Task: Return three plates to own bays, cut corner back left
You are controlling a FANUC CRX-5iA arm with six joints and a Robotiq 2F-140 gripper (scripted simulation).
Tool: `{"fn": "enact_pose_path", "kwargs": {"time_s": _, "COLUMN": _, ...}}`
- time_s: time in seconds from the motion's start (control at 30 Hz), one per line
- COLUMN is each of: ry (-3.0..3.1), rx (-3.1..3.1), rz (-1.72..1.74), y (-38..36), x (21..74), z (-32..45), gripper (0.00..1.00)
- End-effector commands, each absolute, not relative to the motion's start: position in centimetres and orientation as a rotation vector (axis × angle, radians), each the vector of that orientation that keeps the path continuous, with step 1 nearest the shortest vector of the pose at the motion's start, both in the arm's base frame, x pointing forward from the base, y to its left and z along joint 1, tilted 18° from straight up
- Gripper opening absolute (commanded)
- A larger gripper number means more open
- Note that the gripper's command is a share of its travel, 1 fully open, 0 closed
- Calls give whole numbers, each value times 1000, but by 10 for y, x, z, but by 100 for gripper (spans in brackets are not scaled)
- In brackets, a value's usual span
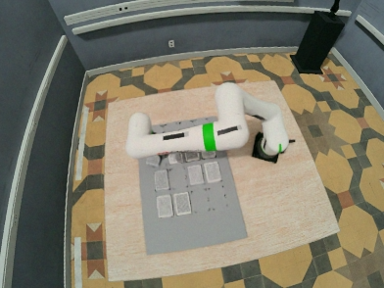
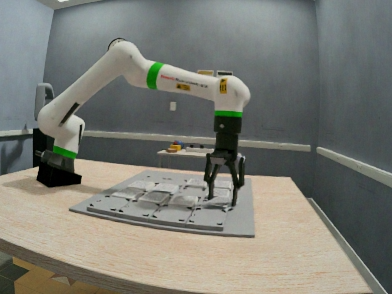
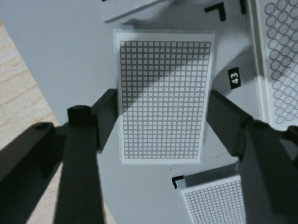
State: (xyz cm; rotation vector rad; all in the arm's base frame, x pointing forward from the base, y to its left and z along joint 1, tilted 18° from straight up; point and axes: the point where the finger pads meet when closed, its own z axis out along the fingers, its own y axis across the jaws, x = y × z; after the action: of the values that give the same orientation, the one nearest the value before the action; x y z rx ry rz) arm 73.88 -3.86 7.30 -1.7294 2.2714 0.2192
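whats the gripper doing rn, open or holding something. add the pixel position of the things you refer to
gripper point(image 2: 222, 201) point(image 3: 161, 103): closed on the 384-well plate point(image 3: 164, 97) by the 43 label, one finger at each long side

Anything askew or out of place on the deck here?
Yes: the fine-grid plate between the gripper's fingers sits askew to the corner marks and the "43" label, beside them rather than inside.
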Motion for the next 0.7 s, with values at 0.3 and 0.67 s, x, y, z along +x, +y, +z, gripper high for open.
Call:
{"fn": "enact_pose_path", "kwargs": {"time_s": 0.3, "ry": 2270, "rx": -1728, "rz": 216, "y": -40, "x": 739, "z": 78, "gripper": 10}}
{"fn": "enact_pose_path", "kwargs": {"time_s": 0.67, "ry": 2270, "rx": -1728, "rz": 216, "y": -43, "x": 738, "z": 86, "gripper": 10}}
